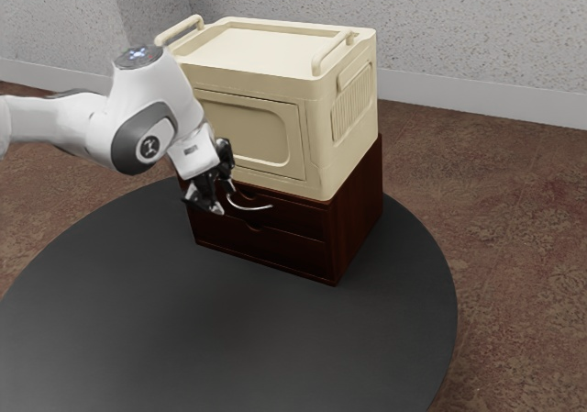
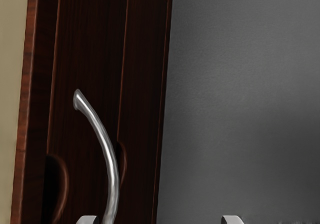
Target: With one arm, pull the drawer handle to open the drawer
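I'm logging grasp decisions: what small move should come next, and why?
Probably shift the gripper slightly up toward the cream box before closing: the fingers stand apart, and the curved handle runs toward their gap, nearer the finger on the box's side.

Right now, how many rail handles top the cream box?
2, on the cream box: one rail toward the exterior view's left, the other rail toward the exterior view's right.
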